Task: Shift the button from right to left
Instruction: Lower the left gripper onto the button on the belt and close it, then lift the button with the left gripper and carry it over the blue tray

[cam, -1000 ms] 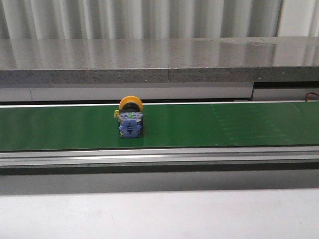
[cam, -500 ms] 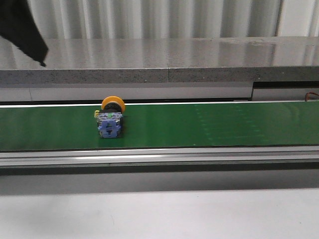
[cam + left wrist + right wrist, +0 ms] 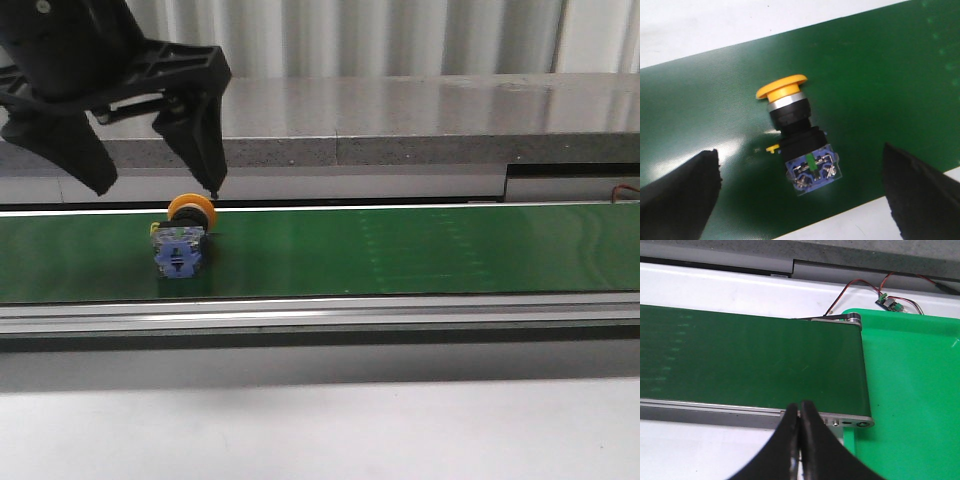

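Observation:
The button (image 3: 180, 250) lies on its side on the green belt (image 3: 400, 255). Its blue-violet squarish block faces me, with a black body and yellow cap behind it. My left gripper (image 3: 156, 188) hangs open just above it, one finger on each side, touching nothing. In the left wrist view the button (image 3: 812, 170) lies between the two wide-apart black fingers (image 3: 680, 195), and the gripper (image 3: 800, 202) is empty. My right gripper (image 3: 800, 407) is shut and empty near the belt's right end. It is out of the front view.
A grey stone ledge (image 3: 400, 120) runs behind the belt, and a metal rail (image 3: 400, 315) runs along its front. In the right wrist view a bright green tray (image 3: 910, 390) sits past the belt's end, with a small circuit board and wires (image 3: 888, 302) behind it.
The button has travelled left along the belt. My left gripper has come down into the front view, open, over the button.

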Controlling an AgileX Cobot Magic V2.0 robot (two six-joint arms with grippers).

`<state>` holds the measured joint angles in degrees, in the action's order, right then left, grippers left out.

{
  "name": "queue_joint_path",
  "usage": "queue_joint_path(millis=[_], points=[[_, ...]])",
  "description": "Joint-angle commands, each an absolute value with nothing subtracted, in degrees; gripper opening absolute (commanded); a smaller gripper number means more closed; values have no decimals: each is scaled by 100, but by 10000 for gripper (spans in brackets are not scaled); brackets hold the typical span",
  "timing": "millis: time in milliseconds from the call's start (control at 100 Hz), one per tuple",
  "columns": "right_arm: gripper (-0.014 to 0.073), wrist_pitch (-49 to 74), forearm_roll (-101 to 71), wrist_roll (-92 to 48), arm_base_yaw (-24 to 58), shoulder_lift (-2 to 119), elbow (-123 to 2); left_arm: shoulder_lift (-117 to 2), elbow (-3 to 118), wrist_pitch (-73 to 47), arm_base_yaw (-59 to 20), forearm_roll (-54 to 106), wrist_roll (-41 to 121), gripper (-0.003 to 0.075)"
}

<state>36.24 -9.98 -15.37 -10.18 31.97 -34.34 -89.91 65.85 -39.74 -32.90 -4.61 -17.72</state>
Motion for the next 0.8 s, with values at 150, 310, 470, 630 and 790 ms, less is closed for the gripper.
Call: queue_joint_path(millis=[150, 310, 470, 630, 790], points=[[-67, 3233, -1056, -1558, -1042, 3185, -3582, -9207, 6780, -3845, -3357, -714, -1969, 617], [-67, 3233, -1056, -1558, -1042, 3185, -3582, -9406, 6780, -3878, -3357, -1194, -2355, 617], [-67, 3233, -1056, -1558, -1042, 3185, -3582, -9534, 6780, -3878, -3357, -1245, -2413, 552], [-67, 3233, -1056, -1558, -1042, 3185, -3582, -9606, 6770, -3878, -3357, -1276, -2459, 270], [-67, 3233, -1056, -1558, -1042, 3185, -3582, -9606, 6770, -3893, -3357, -1330, -2459, 11]])
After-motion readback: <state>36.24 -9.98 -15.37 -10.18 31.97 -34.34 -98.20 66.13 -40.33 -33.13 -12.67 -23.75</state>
